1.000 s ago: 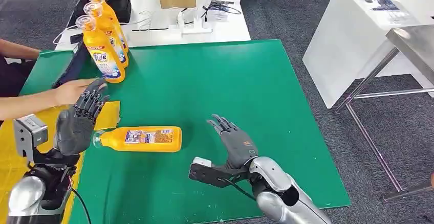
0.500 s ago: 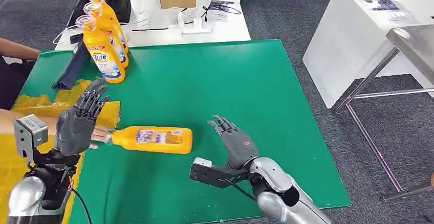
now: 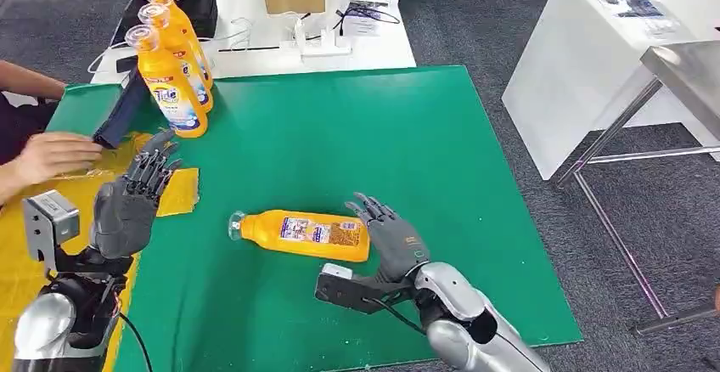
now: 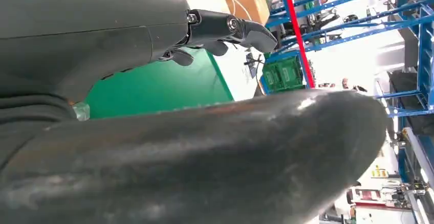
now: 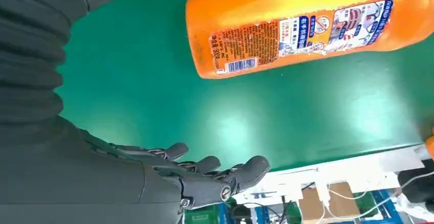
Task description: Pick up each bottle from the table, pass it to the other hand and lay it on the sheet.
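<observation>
I'm seeing the lying bottle (image 5: pixel 307 27) running off the right wrist picture's edge, its cap end cut away.

Orange bottle (image 5: pixel 307 27) lies beside the empty, spread right hand (image 5: pixel 169 175).

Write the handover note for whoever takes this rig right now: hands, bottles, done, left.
Left hand: open, raised over the table's left edge, holding nothing.
Right hand: open, beside the base of the lying bottle; contact cannot be told.
Lying bottle: on its side on the green mat, cap toward the left hand.
Three upright bottles: far left corner.
Yellow sheet: no bottle on its visible part.
Done: nothing visible. Left: all four bottles.
A person's hand is near the sheet.
</observation>
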Available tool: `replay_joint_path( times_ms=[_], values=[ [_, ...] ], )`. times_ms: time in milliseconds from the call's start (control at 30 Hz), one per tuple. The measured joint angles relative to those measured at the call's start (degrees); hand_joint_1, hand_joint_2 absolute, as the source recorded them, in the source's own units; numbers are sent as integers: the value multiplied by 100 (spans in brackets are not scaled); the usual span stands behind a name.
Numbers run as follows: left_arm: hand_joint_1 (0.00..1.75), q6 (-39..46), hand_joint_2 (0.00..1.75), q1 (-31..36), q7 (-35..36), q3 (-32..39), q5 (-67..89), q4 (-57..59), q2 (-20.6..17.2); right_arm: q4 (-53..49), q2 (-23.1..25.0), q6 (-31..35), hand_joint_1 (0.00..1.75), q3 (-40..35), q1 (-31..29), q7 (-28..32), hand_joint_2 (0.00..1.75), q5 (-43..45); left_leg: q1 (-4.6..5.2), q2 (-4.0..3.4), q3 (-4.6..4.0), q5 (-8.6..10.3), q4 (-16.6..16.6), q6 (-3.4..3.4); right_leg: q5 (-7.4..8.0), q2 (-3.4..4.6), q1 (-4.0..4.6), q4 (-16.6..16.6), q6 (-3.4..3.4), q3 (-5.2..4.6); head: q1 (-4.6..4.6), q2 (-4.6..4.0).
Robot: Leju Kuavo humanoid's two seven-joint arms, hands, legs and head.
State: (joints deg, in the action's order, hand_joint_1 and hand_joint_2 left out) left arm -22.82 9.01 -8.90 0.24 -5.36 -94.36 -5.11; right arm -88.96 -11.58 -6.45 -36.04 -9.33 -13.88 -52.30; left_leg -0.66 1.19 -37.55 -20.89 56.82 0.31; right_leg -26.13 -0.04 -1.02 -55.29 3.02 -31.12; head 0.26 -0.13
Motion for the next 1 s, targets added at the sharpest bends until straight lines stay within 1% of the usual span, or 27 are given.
replay_joint_path(
  times_ms=[367,600,767,1000],
  values=[
    [0,0,0,1,0,4,0,0,0,59,-65,-87,0,0,33,-39,175,-55,0,0,0,0,0,0,0,0,0,0,0,0,0,0],
    [0,0,0,41,18,2,0,11,0,267,-61,-179,0,70,-17,-214,175,-118,0,0,0,0,0,0,0,0,0,0,0,1,0,0],
    [0,-35,0,172,59,-9,-72,81,2,728,90,-247,0,186,-342,-409,175,-206,0,-1,1,1,0,0,1,1,0,0,0,1,0,0],
    [0,-96,0,439,223,-114,-160,177,74,1515,612,-501,0,210,-983,-605,175,-164,-1,-2,1,6,0,2,4,1,0,-2,-1,0,0,0]
  ],
)
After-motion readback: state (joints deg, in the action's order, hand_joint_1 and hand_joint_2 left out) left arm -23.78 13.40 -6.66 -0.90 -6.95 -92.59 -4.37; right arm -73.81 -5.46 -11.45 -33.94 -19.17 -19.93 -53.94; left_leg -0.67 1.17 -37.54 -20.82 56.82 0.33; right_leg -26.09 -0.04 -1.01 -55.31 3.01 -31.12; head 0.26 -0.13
